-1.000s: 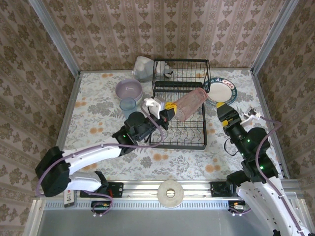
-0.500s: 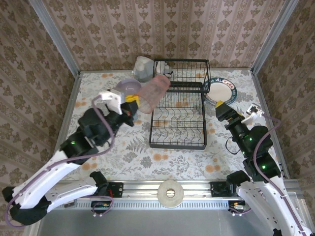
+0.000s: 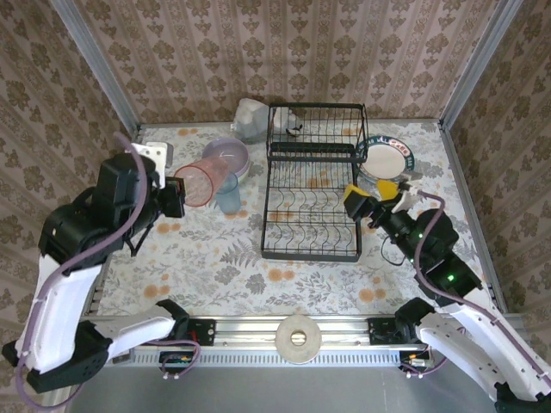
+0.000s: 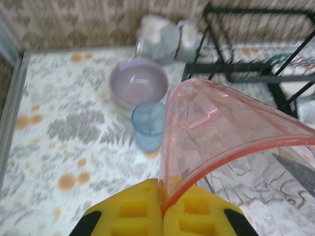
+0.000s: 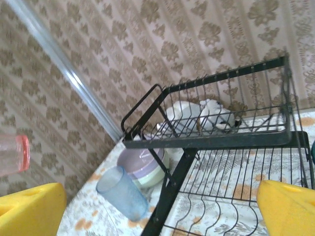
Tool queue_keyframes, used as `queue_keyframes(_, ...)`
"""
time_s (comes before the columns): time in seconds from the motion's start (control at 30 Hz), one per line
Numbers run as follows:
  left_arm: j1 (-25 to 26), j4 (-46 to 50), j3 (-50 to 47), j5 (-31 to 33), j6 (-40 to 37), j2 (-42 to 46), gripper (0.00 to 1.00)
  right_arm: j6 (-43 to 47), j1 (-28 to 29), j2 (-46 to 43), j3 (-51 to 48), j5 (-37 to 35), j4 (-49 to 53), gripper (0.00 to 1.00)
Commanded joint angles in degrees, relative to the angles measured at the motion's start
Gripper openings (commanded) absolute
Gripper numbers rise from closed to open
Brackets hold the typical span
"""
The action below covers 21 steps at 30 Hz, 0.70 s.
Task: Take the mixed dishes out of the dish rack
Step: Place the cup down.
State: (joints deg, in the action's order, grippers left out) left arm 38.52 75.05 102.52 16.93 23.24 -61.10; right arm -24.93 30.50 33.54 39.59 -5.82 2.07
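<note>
While the left gripper [image 3: 178,194] pinched the rim of the pink tumbler [image 3: 203,181], that tumbler hung on its side above the counter [image 3: 172,249], left of the rack [image 3: 312,157], its base pointing toward the blue tumbler [image 3: 227,195] and bowl [image 3: 227,155] close by; it probably needed tipping upright before setting down. The right gripper [image 3: 372,191] gaped wide beside the rack.

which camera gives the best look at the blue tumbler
The right wrist view: the blue tumbler shows whole, rim to base, sharp and unblocked, beside the stacked bowls. The left wrist view shows it from above, slightly blurred. The top external view shows it small, crowded by the pink tumbler.
</note>
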Motion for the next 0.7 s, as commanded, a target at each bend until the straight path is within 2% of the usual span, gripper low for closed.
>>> queue_keyframes(0.0,-3.04,12.47,6.01,-4.13,1.58,-4.61,0.0,10.37,3.21,0.69,-0.17,-3.21,-3.44,1.0)
queue_keyframes(0.23,-11.82,12.52,10.4,-12.7,-2.87,-13.91,0.0,17.78,7.29,-0.01,-3.44,-1.74,-2.08,1.0)
queue_keyframes(0.37,-15.88,11.79,13.03,-15.35,-5.35,-19.4,0.0,17.99,9.33,-2.51,-6.69,-1.91,-1.31,1.0)
queue_keyframes(0.67,-18.56,8.11,12.18,-17.15,-6.77,-26.36,0.0,17.01,10.62,-7.74,-10.5,-1.83,1.53,1.0)
